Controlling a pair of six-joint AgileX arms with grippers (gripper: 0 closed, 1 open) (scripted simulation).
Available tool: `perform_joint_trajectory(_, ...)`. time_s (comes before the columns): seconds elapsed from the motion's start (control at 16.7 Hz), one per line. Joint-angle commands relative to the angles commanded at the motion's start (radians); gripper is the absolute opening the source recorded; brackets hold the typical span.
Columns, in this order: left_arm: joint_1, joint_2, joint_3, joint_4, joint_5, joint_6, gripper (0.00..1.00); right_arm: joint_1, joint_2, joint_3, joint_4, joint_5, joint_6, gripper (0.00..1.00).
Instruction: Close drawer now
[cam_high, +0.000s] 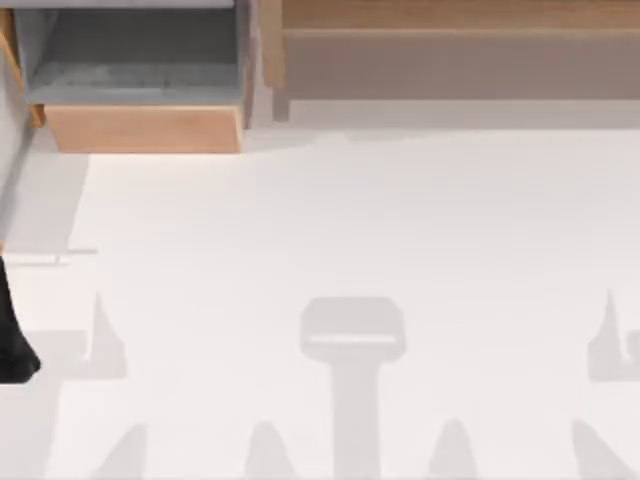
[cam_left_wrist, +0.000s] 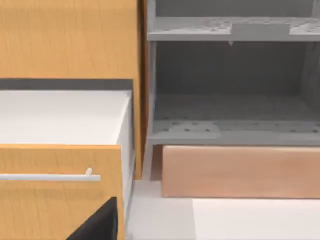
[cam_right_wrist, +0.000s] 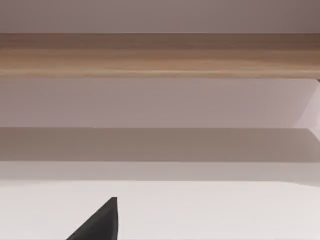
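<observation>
The drawer (cam_high: 140, 128) stands pulled out at the table's far left, its orange front board facing the table and its white inside (cam_high: 130, 55) open to view. The left wrist view shows that front board (cam_left_wrist: 240, 172) at the left, with the white inside (cam_left_wrist: 230, 117) behind it. A dark part of my left gripper (cam_left_wrist: 97, 225) shows at that picture's edge, in front of the drawer. My left arm (cam_high: 15, 345) is at the table's left edge. The right wrist view has a dark part of my right gripper (cam_right_wrist: 97, 222) over the white table.
A long wooden ledge (cam_high: 450, 50) with a brown-grey recess runs along the far right. Beside a grey shelf unit, the drawer's orange front (cam_left_wrist: 55, 195) with a thin white handle (cam_left_wrist: 50, 176) stands out. The white table (cam_high: 350, 230) lies open in front.
</observation>
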Motion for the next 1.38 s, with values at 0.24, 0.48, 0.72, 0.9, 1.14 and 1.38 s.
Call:
perform_joint_trajectory(0.24,-0.029,0.038,0.018,0.036,-0.027,0.003,1.00,0.000,0.000,0.000,0.000,0.000,0.000,1.00)
perform_joint_trajectory(0.48,-0.142,0.236,0.085,0.191,-0.144,0.007,1.00,0.000,0.000,0.000,0.000,0.000,0.000,1.00)
perform_joint_trajectory(0.72,-0.279,0.525,0.161,0.370,-0.279,0.008,1.00,0.000,0.000,0.000,0.000,0.000,0.000,1.00)
perform_joint_trajectory(0.9,-0.363,0.691,0.207,0.478,-0.361,0.010,1.00,0.000,0.000,0.000,0.000,0.000,0.000,1.00)
perform_joint_trajectory(1.14,-0.413,0.772,0.235,0.542,-0.408,0.012,1.00,0.000,0.000,0.000,0.000,0.000,0.000,1.00)
perform_joint_trajectory(1.38,-0.409,0.768,0.230,0.539,-0.406,0.012,1.00,0.000,0.000,0.000,0.000,0.000,0.000,1.00)
